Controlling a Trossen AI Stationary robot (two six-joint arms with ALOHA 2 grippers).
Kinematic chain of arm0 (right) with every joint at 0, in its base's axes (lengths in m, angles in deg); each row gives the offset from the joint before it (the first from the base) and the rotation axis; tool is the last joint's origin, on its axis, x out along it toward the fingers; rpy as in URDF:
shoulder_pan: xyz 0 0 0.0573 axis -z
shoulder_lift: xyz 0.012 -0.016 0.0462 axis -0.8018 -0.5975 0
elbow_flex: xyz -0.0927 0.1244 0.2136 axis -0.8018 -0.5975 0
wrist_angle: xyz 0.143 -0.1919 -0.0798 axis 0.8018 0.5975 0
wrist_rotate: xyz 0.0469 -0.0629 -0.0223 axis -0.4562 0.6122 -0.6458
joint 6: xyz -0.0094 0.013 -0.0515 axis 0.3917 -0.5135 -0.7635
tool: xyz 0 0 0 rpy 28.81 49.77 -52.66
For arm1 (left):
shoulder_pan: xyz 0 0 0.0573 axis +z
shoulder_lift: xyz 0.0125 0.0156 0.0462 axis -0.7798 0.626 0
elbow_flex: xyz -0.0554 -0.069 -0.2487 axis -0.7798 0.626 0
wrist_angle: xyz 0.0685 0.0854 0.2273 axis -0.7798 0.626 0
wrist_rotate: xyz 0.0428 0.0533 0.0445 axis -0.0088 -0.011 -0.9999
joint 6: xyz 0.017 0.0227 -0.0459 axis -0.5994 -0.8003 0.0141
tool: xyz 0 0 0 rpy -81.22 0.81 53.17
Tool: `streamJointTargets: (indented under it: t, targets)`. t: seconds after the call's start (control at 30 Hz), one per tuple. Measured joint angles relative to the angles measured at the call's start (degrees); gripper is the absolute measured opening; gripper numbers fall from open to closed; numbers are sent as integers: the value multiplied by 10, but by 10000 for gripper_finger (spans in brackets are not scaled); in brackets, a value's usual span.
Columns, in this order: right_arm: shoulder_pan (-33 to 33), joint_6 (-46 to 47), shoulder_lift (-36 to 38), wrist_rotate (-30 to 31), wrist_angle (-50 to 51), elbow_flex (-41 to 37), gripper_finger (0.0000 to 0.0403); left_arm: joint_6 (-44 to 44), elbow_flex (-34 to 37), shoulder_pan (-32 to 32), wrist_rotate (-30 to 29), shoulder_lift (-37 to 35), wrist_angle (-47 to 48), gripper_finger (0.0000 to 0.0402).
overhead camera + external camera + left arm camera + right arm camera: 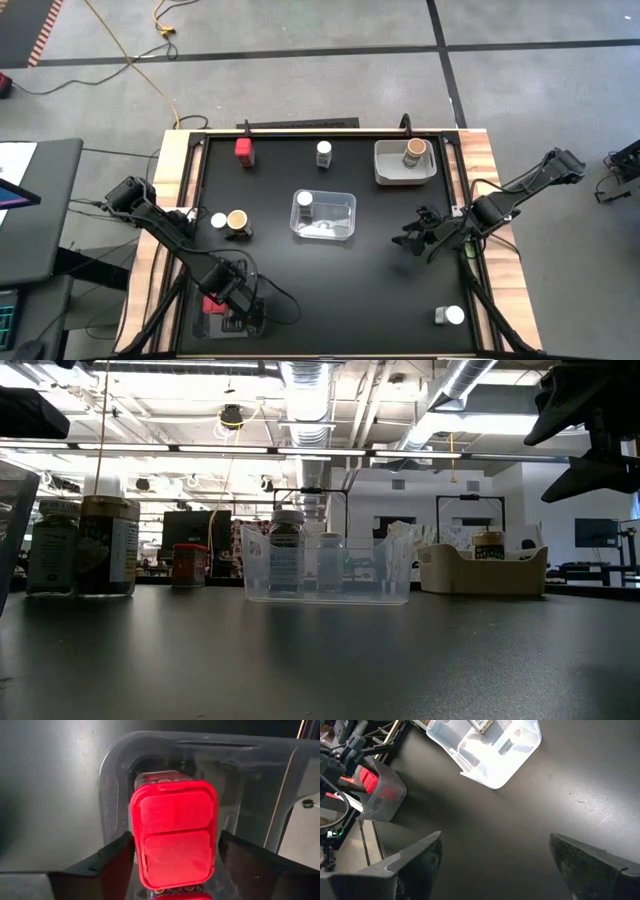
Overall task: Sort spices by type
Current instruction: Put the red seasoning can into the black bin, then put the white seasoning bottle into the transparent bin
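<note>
High view, going left to right: the left claw [232, 300] sits low over a clear tray [208, 322] at the counter's [350, 280] near-left corner. Its wrist view shows a red box [174, 836] standing inside that tray between the fingers [107, 865], which stand a little off its sides; I judge this one just placed or being let go, though contact cannot be ruled out. A third red box [244, 150] waits at the far left edge. A white-lidded jar [218, 221] and a tan jar [237, 220] stand side by side, unsorted. Another white-lidded jar [324, 153] stands at the far edge. The middle clear tray [345, 222] already holds one white-lidded jar [305, 202]. The grey tray [384, 168] holds one tan jar [414, 152]. The right claw [412, 240] hovers spread wide, carrying nothing. One white-lidded jar [451, 316] remains near the right corner. Roughly four sorted, five left.
</note>
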Motion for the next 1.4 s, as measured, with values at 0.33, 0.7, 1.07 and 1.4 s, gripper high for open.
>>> streamJointTargets:
  t: [0.33,0.7,1.07,1.4]
  targets:
    - [0,0,0,0,0,0,388,-5,-2,0,13,0,0,318]
    - [1,0,0,0,-4,0,388,-26,-79,0,-11,-1,124,318]
    - [1,55,-10,0,-8,0,388,-107,-153,0,-56,-1,298,318]
    - [61,49,-116,0,-85,-1,388,-210,-148,12,-188,-10,239,318]
